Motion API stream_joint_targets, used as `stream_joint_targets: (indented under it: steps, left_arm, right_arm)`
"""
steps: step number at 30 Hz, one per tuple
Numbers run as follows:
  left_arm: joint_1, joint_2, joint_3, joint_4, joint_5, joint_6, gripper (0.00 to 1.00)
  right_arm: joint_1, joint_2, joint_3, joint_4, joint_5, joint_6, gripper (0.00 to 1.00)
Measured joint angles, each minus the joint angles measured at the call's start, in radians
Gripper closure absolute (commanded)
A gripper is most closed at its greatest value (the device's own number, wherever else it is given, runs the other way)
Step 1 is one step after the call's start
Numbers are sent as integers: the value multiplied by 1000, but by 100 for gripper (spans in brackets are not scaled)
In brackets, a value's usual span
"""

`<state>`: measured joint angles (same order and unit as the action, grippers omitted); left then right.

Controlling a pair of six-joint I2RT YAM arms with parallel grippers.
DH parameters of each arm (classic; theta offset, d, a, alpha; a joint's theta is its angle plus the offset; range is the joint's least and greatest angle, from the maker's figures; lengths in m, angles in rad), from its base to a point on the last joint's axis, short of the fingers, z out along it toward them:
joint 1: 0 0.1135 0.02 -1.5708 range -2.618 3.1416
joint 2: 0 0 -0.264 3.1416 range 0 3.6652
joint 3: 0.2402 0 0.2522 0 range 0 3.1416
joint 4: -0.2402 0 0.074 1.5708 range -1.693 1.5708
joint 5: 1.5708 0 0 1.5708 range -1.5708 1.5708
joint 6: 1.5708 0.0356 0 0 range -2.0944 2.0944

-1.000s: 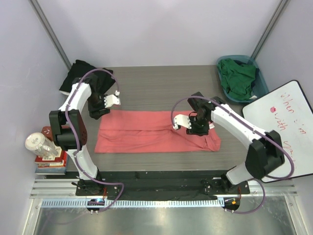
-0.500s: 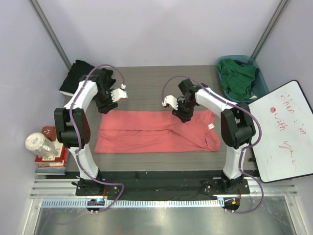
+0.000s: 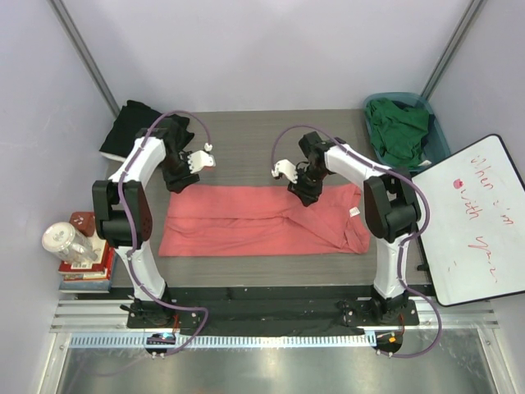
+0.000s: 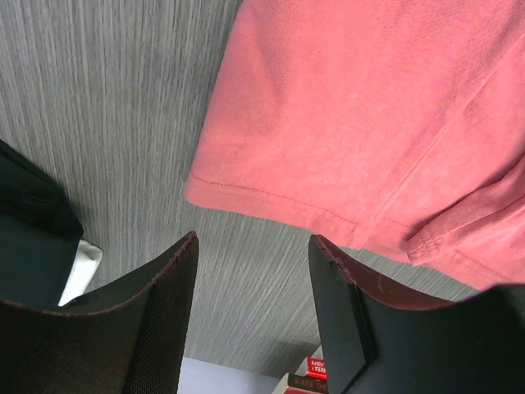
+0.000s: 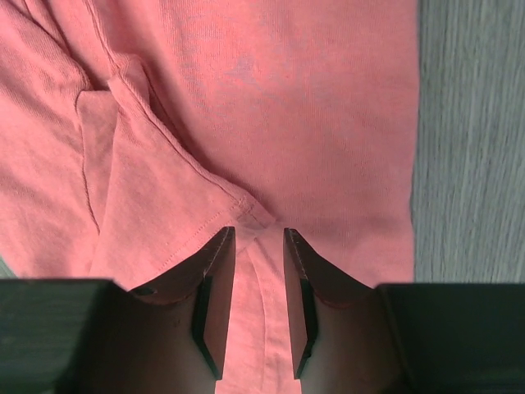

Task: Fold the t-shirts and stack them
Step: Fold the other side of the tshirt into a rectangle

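Grey wood-grain desk (image 3: 246, 144). The coral-pink cotton short-sleeved t-shirt (image 3: 246, 222) lies flat mid-desk, folded lengthwise into a long band. Its small white tag (image 3: 354, 212) shows near the right end.

Left gripper (image 3: 175, 180) sits at the band's far-left corner. In the wrist view its jaws are spread wide and empty, with bare desk between them and the shirt's stitched hem just beyond the tips.

Right gripper (image 3: 306, 194) hangs over the band's far edge, right of centre. Its jaws are parted by a narrow gap, aimed down at a sleeve hem, with nothing clamped. Cannot tell whether the tips touch the cloth.

The black soft cotton t-shirt (image 3: 131, 123) is bunched at the far-left corner, behind the left arm. The dark green t-shirt (image 3: 399, 130) is heaped in the teal plastic basket (image 3: 440, 141) at the far-right corner.
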<state>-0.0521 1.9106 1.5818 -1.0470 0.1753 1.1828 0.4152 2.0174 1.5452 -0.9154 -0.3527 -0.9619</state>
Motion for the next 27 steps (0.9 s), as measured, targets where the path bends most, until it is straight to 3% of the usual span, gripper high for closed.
stream_joint_targets:
  steps: [12, 14, 20, 27]
  left_arm:
    - [0, 23, 12, 0, 0, -2, 44]
    - [0, 23, 12, 0, 0, -2, 44]
    - [0, 23, 12, 1, -1, -1, 44]
    - [0, 23, 12, 3, -1, 1, 44]
  right_arm:
    - [9, 52, 43, -11, -23, -4, 65]
    - [13, 58, 43, -13, -25, -4, 69]
    - [23, 59, 43, -24, -23, -16, 98]
    - [27, 59, 58, -51, -14, -30, 99]
